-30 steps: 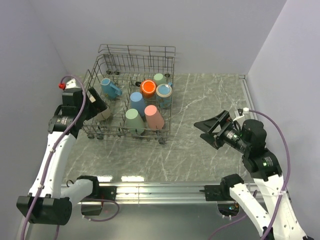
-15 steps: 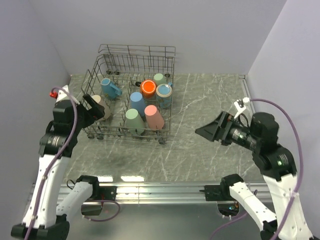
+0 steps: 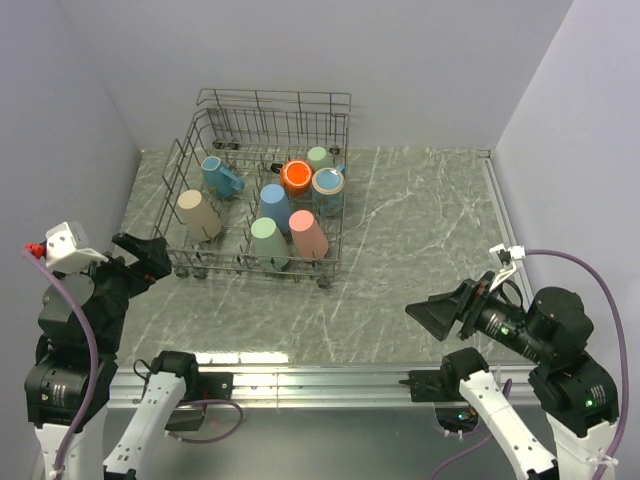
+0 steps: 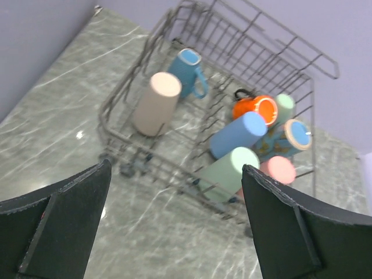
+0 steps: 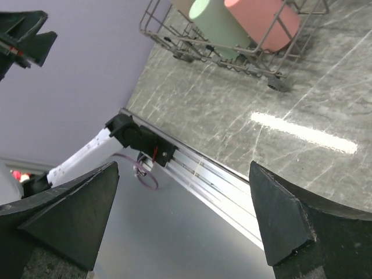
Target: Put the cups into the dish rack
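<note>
The grey wire dish rack (image 3: 275,96) stands at the back left of the table. Several cups sit inside it: a beige cup (image 3: 198,213), a blue mug (image 3: 219,174), an orange mug (image 3: 296,177), a blue cup (image 3: 276,205), a green cup (image 3: 268,241) and a pink cup (image 3: 307,234). My left gripper (image 3: 145,256) hangs open and empty in front of the rack's near left corner. Its wrist view looks down on the rack (image 4: 273,35) and beige cup (image 4: 156,103). My right gripper (image 3: 440,312) is open and empty, high at the near right.
A patterned blue mug (image 3: 328,190) and a small pale green cup (image 3: 319,157) also stand in the rack. The metal base rail (image 5: 203,171) runs along the table's near edge. Walls close in on the left, back and right.
My left gripper has drawn back from the beige cup, which stays in the rack, to the near left. My right arm has pulled back toward the near right.
</note>
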Controlling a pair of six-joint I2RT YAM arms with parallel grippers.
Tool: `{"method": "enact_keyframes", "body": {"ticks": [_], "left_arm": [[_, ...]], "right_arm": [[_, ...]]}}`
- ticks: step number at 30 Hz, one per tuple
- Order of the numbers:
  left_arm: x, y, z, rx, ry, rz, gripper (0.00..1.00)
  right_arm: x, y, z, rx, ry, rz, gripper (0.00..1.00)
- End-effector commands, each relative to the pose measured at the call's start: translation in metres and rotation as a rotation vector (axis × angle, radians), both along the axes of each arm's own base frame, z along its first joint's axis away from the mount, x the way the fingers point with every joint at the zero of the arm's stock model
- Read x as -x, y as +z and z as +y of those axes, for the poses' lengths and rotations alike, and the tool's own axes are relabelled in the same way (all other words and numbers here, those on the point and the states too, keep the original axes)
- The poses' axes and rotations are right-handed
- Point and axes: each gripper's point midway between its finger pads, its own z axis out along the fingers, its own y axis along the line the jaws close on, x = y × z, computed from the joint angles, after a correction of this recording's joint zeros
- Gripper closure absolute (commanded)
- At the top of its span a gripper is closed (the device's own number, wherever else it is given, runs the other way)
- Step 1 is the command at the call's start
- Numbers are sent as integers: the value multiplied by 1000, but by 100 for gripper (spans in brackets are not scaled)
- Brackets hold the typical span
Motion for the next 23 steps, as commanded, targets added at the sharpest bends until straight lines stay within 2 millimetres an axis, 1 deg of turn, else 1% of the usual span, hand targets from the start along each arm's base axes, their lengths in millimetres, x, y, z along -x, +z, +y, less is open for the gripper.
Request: {"method": "enact_keyframes", "body": {"ticks": [1,2,4,7,10,13,16,20,23], "left_arm": [[15,-5,13,-38,58,51,1],[18,-11,13,-36,53,85,1],[21,-13,9,-23,32,99,1],[26,-21,9,-15,35,124,1],[30,-23,9,1,41,113,1],[31,-27,7,14,35,114,1],[29,-34,5,17,27,132,1],[24,-40,6,23,40,142,1],[18,-39,5,19,35,124,1]], "right_arm": [[9,3,-2,19,32,-54,0],[10,2,-4,25,28,-62,0],[13,-1,-7,26,16,-69,0],[17,6,-8,14,20,-95,0],[18,9,-9,8,23,-109,0],[14,4,-11,24,4,-87,0],[15,2,-11,36,11,-83,0],[19,4,-9,29,40,-110,1],[15,2,-15,48,1,-108,0]]}}
